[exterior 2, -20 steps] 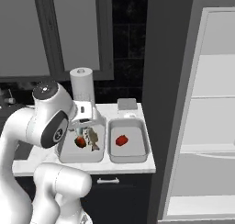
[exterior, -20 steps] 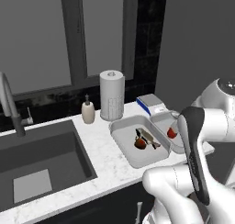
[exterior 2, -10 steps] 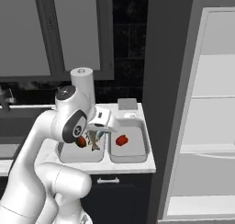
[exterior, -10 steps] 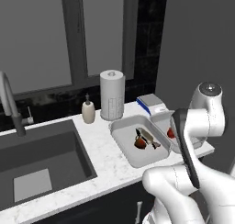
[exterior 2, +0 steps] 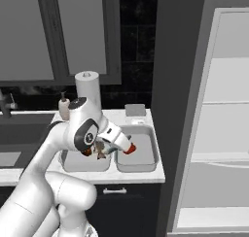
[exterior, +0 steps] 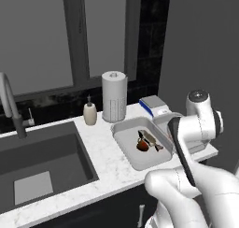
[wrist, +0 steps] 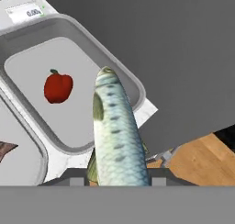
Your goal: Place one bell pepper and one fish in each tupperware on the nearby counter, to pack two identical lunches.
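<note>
White marbled stone counter, glossy. Two shallow light-grey rounded tupperwares: right one with a smooth red bell pepper; left one with pepper and, seemingly, a brownish fish. Gripper clamped on a scaly silver-green fish, above the right container's rim.

Kitchen: sink, marble counter.

White arm reaching over two grey tupperwares on marbled counter, paper towel roll behind
</note>
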{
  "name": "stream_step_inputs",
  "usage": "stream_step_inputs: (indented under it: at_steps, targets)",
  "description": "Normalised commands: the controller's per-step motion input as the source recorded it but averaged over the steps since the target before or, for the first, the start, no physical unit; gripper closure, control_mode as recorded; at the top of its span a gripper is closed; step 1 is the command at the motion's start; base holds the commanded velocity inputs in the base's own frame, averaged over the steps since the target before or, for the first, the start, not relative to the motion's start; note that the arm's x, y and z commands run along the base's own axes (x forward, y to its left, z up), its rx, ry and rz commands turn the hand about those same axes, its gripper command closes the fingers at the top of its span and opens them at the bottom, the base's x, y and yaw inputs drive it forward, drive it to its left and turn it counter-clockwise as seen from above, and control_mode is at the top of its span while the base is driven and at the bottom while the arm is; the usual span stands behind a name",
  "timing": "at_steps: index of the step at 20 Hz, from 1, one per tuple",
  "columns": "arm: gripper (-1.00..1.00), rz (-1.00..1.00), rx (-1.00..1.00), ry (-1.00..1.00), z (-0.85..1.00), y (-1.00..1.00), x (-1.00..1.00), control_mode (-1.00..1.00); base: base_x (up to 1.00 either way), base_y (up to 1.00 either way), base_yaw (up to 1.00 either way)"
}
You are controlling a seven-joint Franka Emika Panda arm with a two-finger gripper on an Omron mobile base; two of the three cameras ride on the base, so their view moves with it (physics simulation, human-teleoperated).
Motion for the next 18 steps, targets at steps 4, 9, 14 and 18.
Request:
stream_step_inputs:
  at_steps: [4, 9, 14, 18]
  targets:
    - [1.00, -0.08, 0.13, 0.04, -0.22, -0.24, 0.56, -1.00, 0.00, 0.00, 0.00]
    - [1.00, -0.04, 0.11, 0.00, -0.28, -0.14, 0.60, -1.00, 0.00, 0.00, 0.00]
    - [1.00, -0.03, 0.01, 0.00, -0.34, -0.03, 0.38, -1.00, 0.00, 0.00, 0.00]
    - [1.00, -0.08, 0.00, 0.00, -0.35, -0.12, 0.30, -1.00, 0.00, 0.00, 0.00]
